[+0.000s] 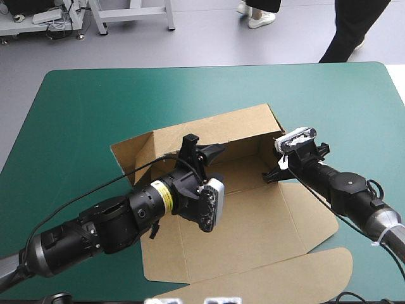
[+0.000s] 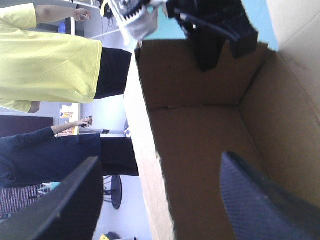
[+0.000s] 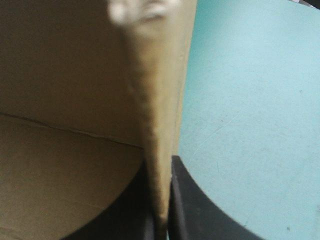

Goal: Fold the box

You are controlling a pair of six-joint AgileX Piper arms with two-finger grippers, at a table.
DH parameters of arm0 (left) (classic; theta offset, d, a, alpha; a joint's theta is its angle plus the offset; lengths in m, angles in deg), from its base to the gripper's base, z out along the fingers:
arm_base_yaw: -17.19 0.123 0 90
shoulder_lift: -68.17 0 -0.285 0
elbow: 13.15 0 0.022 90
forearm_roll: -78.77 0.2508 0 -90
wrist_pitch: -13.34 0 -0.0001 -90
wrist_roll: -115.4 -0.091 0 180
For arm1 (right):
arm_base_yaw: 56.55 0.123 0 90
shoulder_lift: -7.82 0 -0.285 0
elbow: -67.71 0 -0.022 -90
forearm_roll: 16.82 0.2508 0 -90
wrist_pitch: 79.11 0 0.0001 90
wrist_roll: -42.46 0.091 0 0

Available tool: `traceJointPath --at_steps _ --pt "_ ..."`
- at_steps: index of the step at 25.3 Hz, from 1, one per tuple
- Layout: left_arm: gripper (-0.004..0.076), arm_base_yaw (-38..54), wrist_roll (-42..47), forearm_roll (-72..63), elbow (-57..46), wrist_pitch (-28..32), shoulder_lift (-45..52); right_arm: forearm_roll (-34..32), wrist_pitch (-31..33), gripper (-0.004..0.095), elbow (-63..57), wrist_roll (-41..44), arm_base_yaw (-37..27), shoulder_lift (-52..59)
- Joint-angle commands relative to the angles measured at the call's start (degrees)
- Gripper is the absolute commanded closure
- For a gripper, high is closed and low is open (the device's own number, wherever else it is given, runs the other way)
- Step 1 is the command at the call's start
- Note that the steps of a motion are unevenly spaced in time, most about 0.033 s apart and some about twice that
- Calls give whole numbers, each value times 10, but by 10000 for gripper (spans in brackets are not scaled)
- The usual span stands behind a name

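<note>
I log: box (image 1: 253, 221), brown board, matt, rough cut edges; cover (image 1: 190, 95), twelve o'clock of it, teal-green, smooth, matt; fingers (image 2: 260, 200), black, finely textured.

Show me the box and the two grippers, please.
Box (image 1: 253, 231): high view, on its flat near panel.
Left gripper (image 1: 201, 151): high view, midway between its open fingertips.
Right gripper (image 3: 160, 172): right wrist view, midway between fingertips pinching the box's wall.

Teal-green table cover (image 1: 76, 104) with rounded far corners.
</note>
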Motion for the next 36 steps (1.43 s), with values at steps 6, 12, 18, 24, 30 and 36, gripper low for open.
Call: traceJointPath --at_steps 6,12,18,24,30,36 --pt "482 -27 79 4 72 -44 26 9 -43 926 31 0 -2 14" --pt "718 -27 95 11 130 -113 26 3 -37 926 57 0 -2 2" --pt "711 0 123 -10 191 -258 23 -2 -25 926 72 -3 -2 -21" --pt "711 165 149 -119 298 -362 23 -4 -28 926 86 -5 -2 -35" --pt "711 361 149 -231 344 -447 24 -7 -28 926 88 -15 -2 -37" --pt "712 553 144 -331 298 -464 24 -10 -8 926 88 -12 -2 -36"
